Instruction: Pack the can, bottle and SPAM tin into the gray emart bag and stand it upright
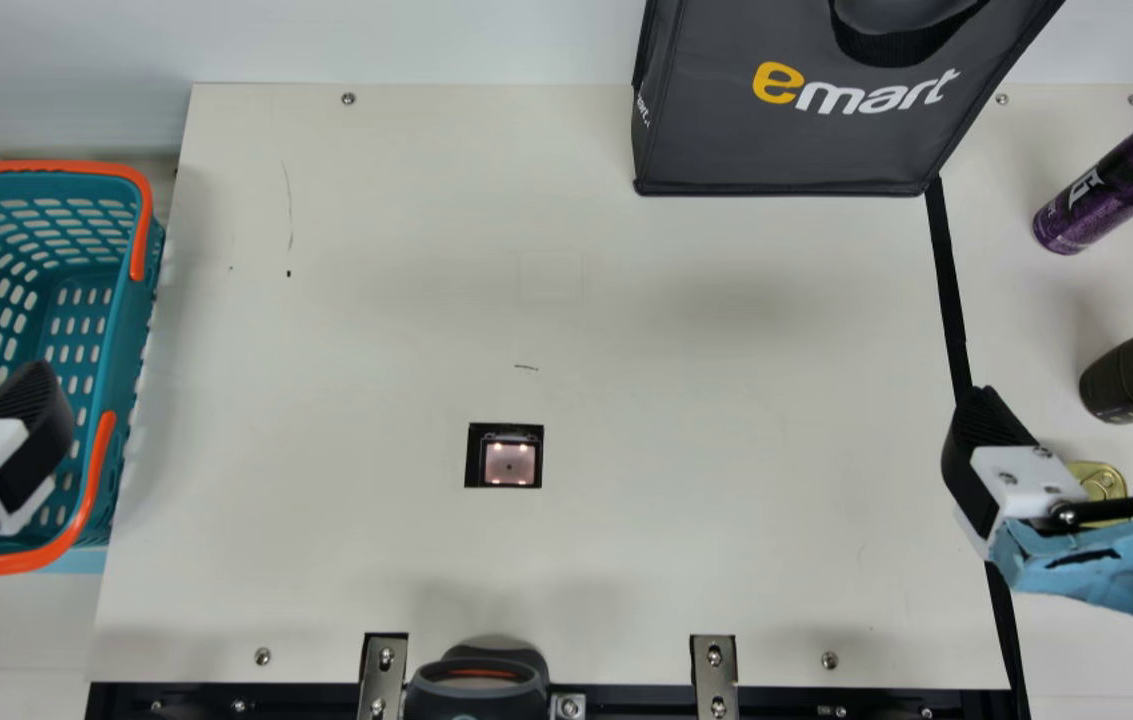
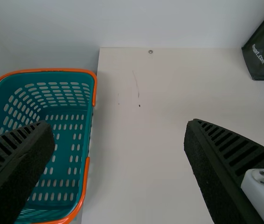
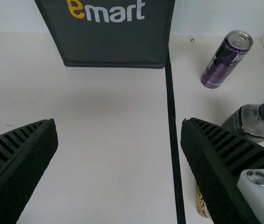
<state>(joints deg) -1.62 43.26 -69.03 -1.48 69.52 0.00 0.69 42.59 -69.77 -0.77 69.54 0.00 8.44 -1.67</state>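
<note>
My left gripper point(image 1: 21, 440) is over the teal basket at the main view's left; in the left wrist view this gripper point(image 2: 119, 125) is open. My right gripper point(image 1: 1079, 400), near the table's right side, stands open and empty; the right wrist view also shows this gripper point(image 3: 119, 123) wide apart. The gray emart bag point(image 1: 786, 150) stands upright at the back. A purple can point(image 1: 1106, 195) stands at the back right, with a dark bottle point(image 1: 1131, 375) upright nearer the front. Partly hidden behind my right gripper is the gold-topped tin point(image 1: 1104, 478).
A teal basket point(image 1: 104, 330) with orange handles lies along the table's left edge. A black strip point(image 1: 948, 280) runs down the table between the bag's side and the can. A small black square point(image 1: 475, 455) is set near the middle. Metal brackets point(image 1: 714, 660) line the front edge.
</note>
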